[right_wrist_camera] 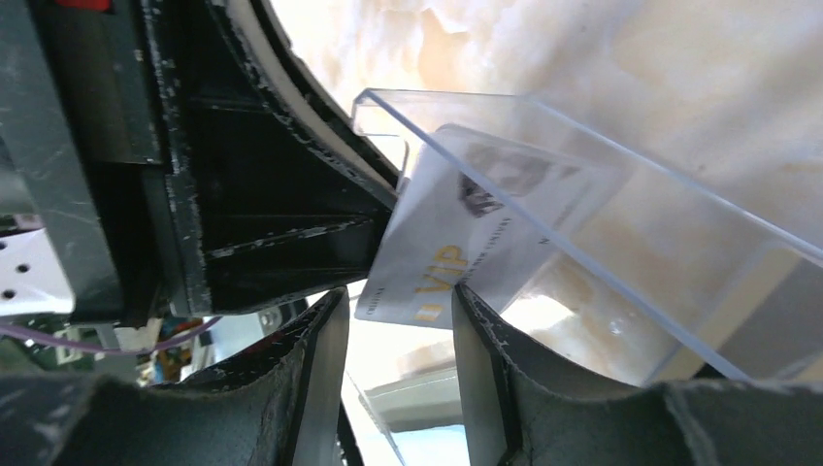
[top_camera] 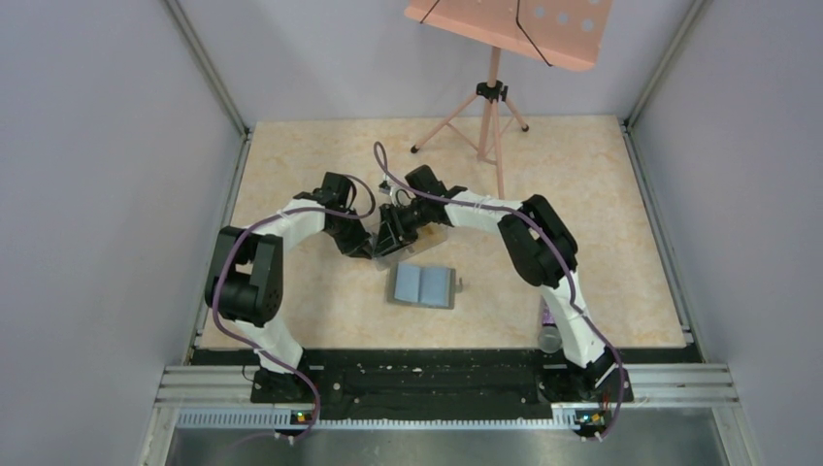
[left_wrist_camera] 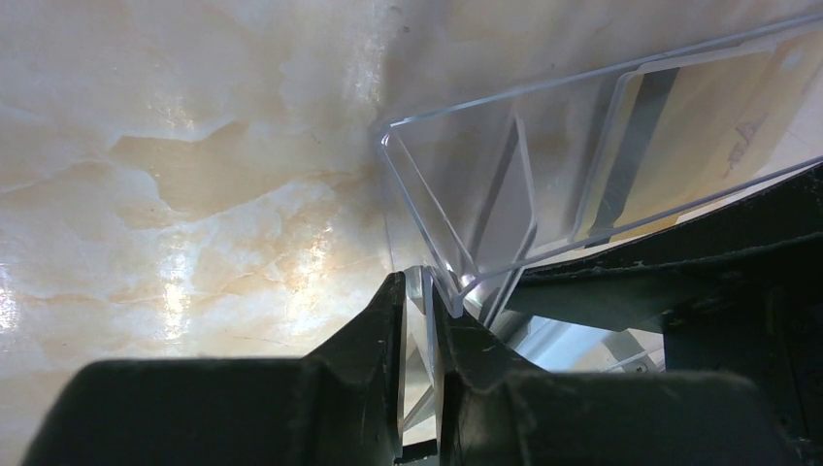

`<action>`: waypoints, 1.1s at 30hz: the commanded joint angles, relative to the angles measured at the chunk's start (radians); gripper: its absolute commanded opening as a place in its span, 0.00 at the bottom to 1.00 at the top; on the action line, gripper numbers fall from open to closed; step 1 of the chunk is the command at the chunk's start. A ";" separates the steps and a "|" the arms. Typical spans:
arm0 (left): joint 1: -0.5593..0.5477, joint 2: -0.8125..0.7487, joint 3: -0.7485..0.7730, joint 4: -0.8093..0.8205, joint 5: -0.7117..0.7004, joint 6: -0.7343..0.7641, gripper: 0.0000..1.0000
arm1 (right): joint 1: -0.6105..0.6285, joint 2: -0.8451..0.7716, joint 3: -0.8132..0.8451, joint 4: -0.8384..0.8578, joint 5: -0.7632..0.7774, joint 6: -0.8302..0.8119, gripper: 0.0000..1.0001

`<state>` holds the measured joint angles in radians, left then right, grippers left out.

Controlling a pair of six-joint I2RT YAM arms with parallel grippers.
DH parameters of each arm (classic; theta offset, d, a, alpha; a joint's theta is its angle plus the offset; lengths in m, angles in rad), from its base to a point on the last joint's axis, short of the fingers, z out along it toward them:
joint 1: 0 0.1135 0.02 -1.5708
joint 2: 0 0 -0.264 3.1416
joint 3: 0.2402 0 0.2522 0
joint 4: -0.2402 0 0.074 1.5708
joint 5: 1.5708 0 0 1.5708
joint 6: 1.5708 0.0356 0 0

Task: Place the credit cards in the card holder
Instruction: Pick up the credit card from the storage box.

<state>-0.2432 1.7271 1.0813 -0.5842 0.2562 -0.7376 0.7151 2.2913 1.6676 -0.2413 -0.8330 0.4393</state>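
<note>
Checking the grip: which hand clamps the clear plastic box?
The left hand, shut on the wall of the clear plastic box; the right hand flanks a whitish VIP card.

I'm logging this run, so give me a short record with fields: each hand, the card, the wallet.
left hand: shut on a wall of the clear plastic box
right hand: fingers either side of a whitish plastic card lettered VIP, inside the box; grip unclear
grey folding card holder: lying open on the beige table, beside the box, clear of both hands

A robot lab cell — grey panel walls point(top_camera: 97, 146), aluminium mounting rail point(top_camera: 437, 383), marbled tabletop point(top_camera: 602, 194).
</note>
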 commanded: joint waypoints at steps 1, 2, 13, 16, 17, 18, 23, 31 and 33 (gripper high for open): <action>-0.019 -0.015 0.029 0.076 0.092 0.003 0.00 | -0.001 -0.002 -0.051 0.042 -0.072 0.095 0.45; -0.019 -0.014 0.031 0.078 0.094 0.005 0.00 | -0.002 -0.001 -0.053 0.036 -0.062 0.092 0.46; -0.018 -0.003 0.031 0.137 0.182 0.010 0.07 | -0.002 0.044 0.031 -0.168 0.078 -0.031 0.54; -0.018 -0.010 0.024 0.160 0.192 0.000 0.08 | -0.002 0.044 0.041 -0.215 0.126 -0.077 0.55; -0.019 -0.013 0.025 0.160 0.190 0.001 0.08 | -0.002 0.042 0.047 -0.232 0.150 -0.093 0.56; -0.019 -0.015 0.024 0.161 0.189 0.000 0.08 | 0.000 0.041 0.056 -0.251 0.177 -0.107 0.57; -0.018 -0.019 0.022 0.187 0.208 -0.005 0.07 | 0.006 0.069 0.080 -0.292 0.186 -0.158 0.58; -0.018 -0.031 0.018 0.193 0.222 -0.003 0.06 | 0.007 0.111 0.122 -0.353 0.195 -0.210 0.54; -0.019 -0.036 0.023 0.164 0.194 0.010 0.06 | 0.006 0.081 0.120 -0.353 0.210 -0.220 0.55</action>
<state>-0.2447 1.7386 1.0748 -0.5255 0.3183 -0.7273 0.7105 2.3188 1.8030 -0.4892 -0.7765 0.3088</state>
